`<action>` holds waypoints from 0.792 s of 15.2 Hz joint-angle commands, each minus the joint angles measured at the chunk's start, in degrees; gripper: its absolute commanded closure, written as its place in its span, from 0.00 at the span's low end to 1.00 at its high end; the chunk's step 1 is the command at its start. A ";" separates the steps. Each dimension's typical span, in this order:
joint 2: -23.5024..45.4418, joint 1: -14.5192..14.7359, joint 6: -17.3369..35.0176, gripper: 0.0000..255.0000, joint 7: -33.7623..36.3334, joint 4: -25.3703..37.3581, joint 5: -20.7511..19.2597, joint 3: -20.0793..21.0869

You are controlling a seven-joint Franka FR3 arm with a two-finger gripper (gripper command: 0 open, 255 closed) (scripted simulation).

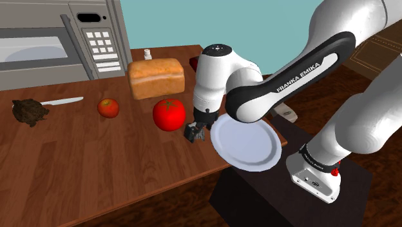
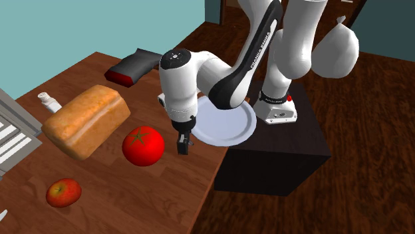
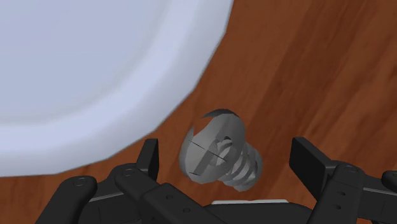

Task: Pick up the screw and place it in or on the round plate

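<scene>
- Jaws spread wide on the gripper, nothing held. The screw lies btwn the fingers w/ a gap on both sides, on the wood table.
- White round plate is just beside the screw, not touching afaict.
- Shoulder view: gripper's low over the table at mid-frame, plate to its right hanging over the table edge, red tomato just left.

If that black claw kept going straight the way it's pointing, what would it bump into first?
Probably the grey screw, lying between the gripper's open fingers; the wooden table is right beneath.
</scene>
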 commanded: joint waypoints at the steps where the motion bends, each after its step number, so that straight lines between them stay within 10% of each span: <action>1: 0.78 -0.07 0.64 0.00 0.39 0.02 -0.72 -0.06; 7: 0.78 -0.06 0.64 0.00 0.39 0.02 -0.72 -0.07; 8: 0.78 -0.06 0.64 1.00 0.39 0.02 -0.72 -0.07; 12: 0.78 -0.06 0.65 1.00 0.39 0.02 -0.72 -0.07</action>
